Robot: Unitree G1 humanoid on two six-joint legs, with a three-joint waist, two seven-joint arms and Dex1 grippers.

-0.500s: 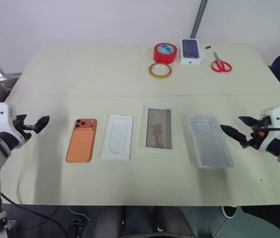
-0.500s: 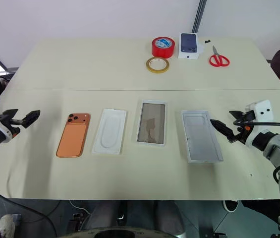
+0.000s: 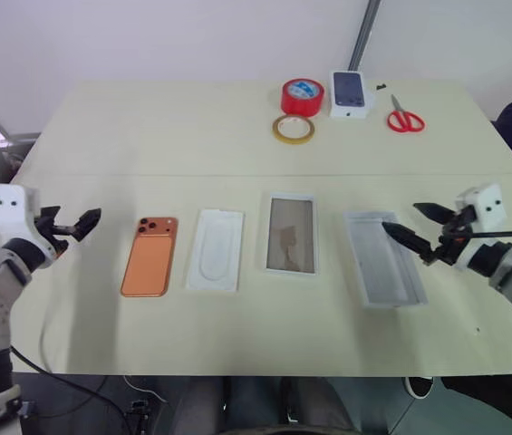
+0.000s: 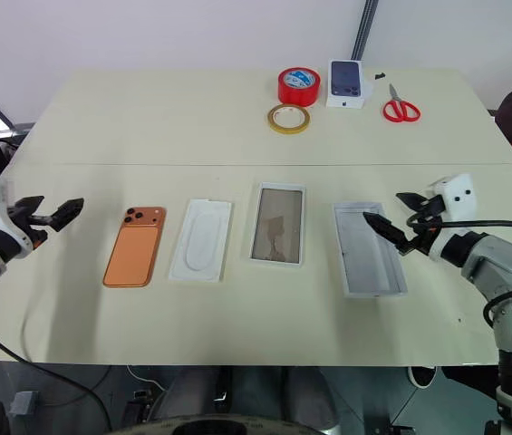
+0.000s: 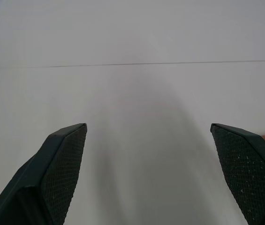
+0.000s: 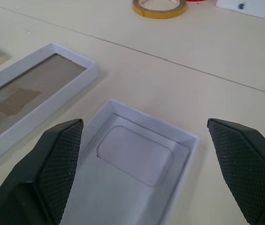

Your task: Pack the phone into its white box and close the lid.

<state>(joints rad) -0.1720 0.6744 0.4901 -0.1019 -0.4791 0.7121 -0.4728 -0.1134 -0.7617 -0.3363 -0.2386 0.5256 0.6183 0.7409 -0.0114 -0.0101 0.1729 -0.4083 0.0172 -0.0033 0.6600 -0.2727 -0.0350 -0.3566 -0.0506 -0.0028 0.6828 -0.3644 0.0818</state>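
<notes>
— Where's the phone (image 3: pixel 149 256)?
— Flat on the matte counter (image 3: pixel 237 145), slim, orange, round-cornered, near my wide-open left gripper (image 3: pixel 74 224).
— The right gripper (image 4: pixel 391 222)?
— Wide, over the shallow grey-hollowed lid (image 4: pixel 369 249).

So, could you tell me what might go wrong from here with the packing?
1. The flat white moulded insert lies beside the slim orange phone; the open left gripper might grab it instead.
2. The open right gripper hovers over one of the two shallow white cardboard pieces; its lower finger could nudge it.
</notes>
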